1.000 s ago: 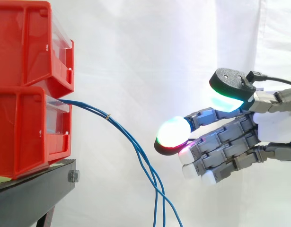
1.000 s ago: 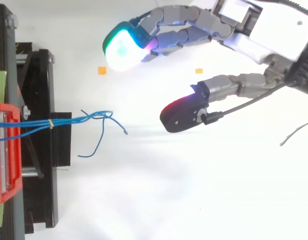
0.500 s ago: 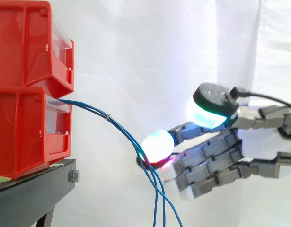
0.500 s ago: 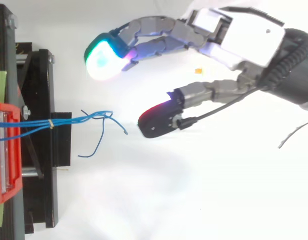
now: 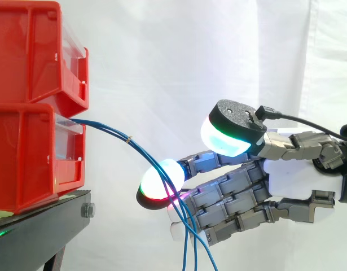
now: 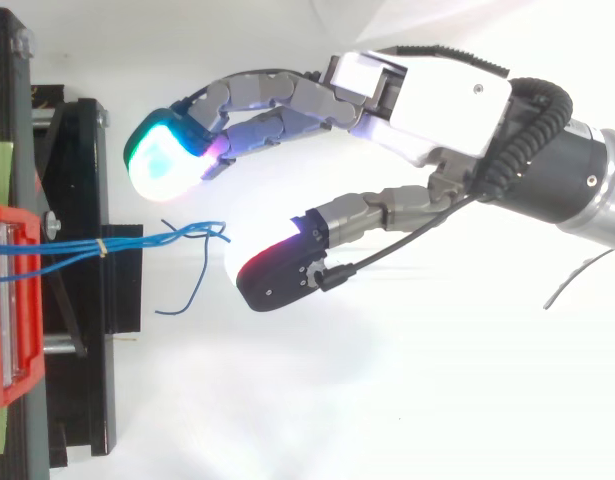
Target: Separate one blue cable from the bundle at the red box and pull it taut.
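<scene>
At the far left, two red bins are sitting stacked on a black stand [image 5: 40, 231], the upper red bin [image 5: 32, 51] resting on the lower red box [image 5: 32, 158]. The bundle of blue cables [image 5: 140, 152] is coming out of the lower box's clear front. It is running right and then drooping in a curve out of the bottom of the side view. A small yellowish tie [image 5: 129, 138] is holding the strands together just right of the box. In the top view the cables [image 6: 137, 238] are crossing the stand, and their loose ends are fanning out and curling just past its right edge.

Right of the bundle, the hand [image 5: 294, 175] is hovering in front of the white curtain [image 5: 179, 56], its fingers spread wide and holding nothing. From above, the loose cable ends are lying in the gap between the long fingers on the far side and the thumb on the near side. Neither is closing on a strand. In the side view one glowing fingertip [image 5: 160, 182] is overlapping the hanging strands, but whether it is touching them is not clear. The thumb's pad [image 5: 229, 132] is sitting higher and further right, well apart from the cables.
</scene>
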